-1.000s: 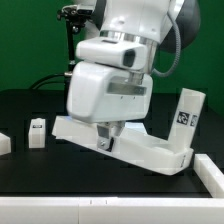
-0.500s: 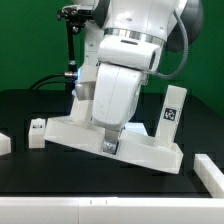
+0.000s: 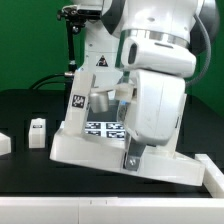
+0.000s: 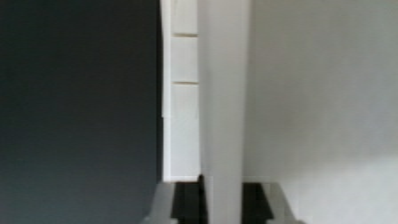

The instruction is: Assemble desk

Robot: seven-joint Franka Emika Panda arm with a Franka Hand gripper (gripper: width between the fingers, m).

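Note:
The desk top (image 3: 95, 150) is a large flat white slab, held off level across the middle of the black table, its long edge facing the exterior view. A short square leg with a tag (image 3: 80, 101) stands up from its corner at the exterior view's left. My gripper (image 3: 130, 158) is shut on the top's near edge. In the wrist view the white slab (image 4: 205, 90) runs straight out between the dark finger pads (image 4: 191, 205) of my gripper (image 4: 224, 205). Another loose leg (image 3: 37, 132) lies on the table at the exterior view's left.
Several black-and-white tags (image 3: 105, 128) show just behind the top's edge; I cannot tell whether they are on the top or on the marker board. A white piece (image 3: 4, 143) lies at the left edge. A white bar (image 3: 212, 172) lies at the right, close to the top's end.
My arm has swung toward the exterior view's right, turning the desk top with it. The tagged leg at the right end is now partly behind my gripper, a different leg shows at the left, and the tags have come into view.

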